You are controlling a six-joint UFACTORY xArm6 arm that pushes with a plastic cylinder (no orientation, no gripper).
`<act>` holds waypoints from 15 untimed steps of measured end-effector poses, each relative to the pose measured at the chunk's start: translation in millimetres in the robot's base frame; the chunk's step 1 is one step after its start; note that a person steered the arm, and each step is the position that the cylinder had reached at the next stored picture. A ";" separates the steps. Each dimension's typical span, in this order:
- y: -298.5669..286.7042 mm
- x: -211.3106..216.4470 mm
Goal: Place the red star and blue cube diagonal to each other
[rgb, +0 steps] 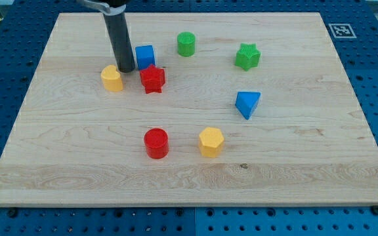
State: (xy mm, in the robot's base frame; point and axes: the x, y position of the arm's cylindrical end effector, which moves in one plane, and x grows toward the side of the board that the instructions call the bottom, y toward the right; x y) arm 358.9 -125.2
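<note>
The red star [153, 79] lies in the upper left part of the wooden board [294, 164]. The blue cube [146, 56] sits just above it and slightly to its left, touching or nearly touching it. My tip [126, 69] comes down from the view's top and stands right beside the blue cube's lower left side. It is left of the red star and just up and right of a yellow block [112, 78].
A green cylinder [186, 44] and a green star [247, 56] lie near the view's top. A blue triangular block [247, 103] is at the right. A red cylinder [156, 143] and a yellow hexagonal block [211, 141] lie lower down, near the middle.
</note>
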 end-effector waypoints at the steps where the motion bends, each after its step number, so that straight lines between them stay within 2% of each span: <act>1: 22.3 -1.4; 2: 60.1 -18.7; 3: 76.1 -7.6; 4: 76.3 42.5; 6: 99.8 88.9; 7: 79.9 100.2; 8: 43.9 86.6; 10: 30.1 47.7; 13: 4.2 -76.1; 14: 4.8 -81.5; 15: 36.9 -81.5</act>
State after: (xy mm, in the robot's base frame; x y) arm 277.4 -88.3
